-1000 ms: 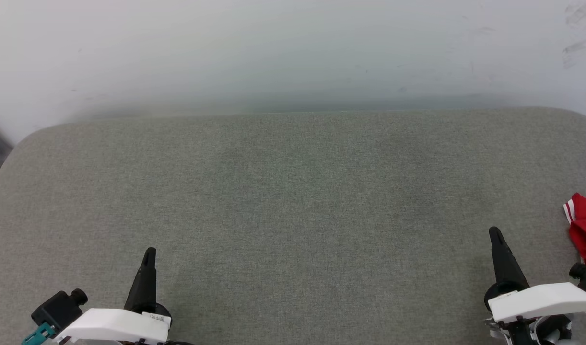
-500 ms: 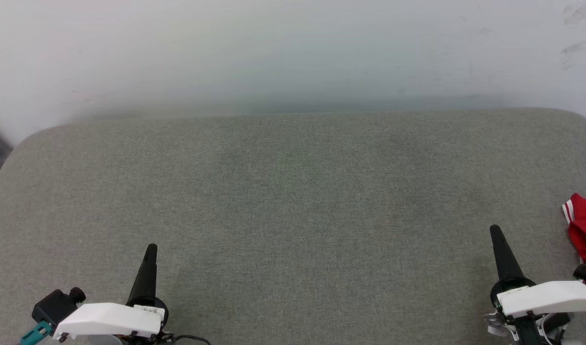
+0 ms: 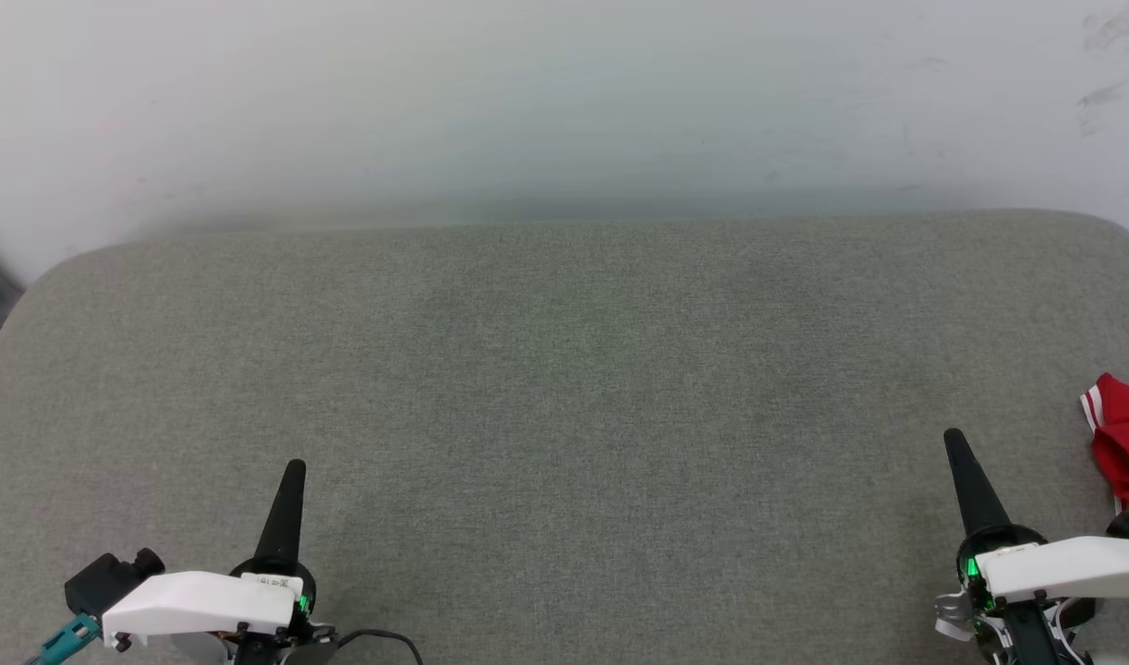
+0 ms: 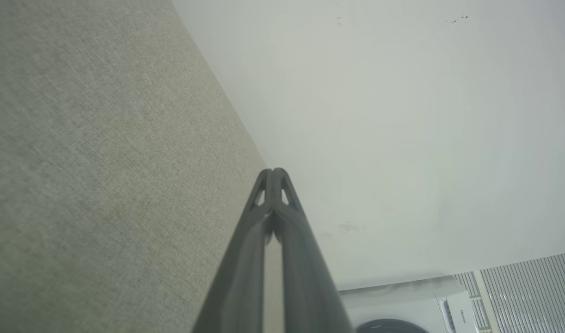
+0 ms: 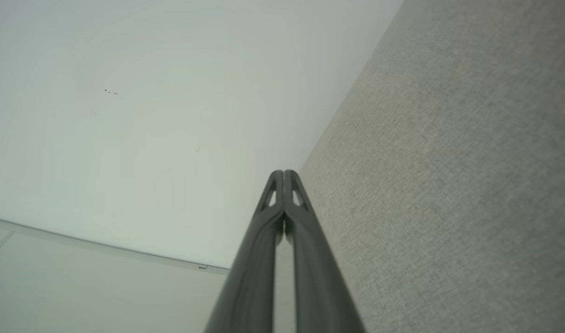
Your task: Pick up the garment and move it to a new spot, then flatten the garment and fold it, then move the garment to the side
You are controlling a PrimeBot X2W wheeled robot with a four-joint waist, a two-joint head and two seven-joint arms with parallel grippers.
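Fingers of the left gripper [image 3: 293,469] are pressed together into one dark spike at the lower left of the head view. Those of the right gripper [image 3: 952,440] are likewise closed on nothing at the lower right. Both point away from the robot over a wide grey fabric surface [image 3: 564,369] that runs back to a white wall [image 3: 564,92]. The garment [image 3: 1124,441], red with a strip of white striped trim, lies bunched at the surface's right edge, cut off by the frame, just beside the right gripper's white housing; a dark part of that arm overlaps its lower end. A teal connector [image 3: 64,639] and a black cable [image 3: 380,639] sit by the left wrist. In the left wrist view the two fingers meet at their tips over the grey fabric, with the wall beyond and a white appliance [image 4: 402,300] and a ribbed panel [image 4: 532,286] at the lower right. In the right wrist view the fingers also touch at the tips, fabric to their right, wall to their left, and a paler flat area [image 5: 56,286] below a thin seam.
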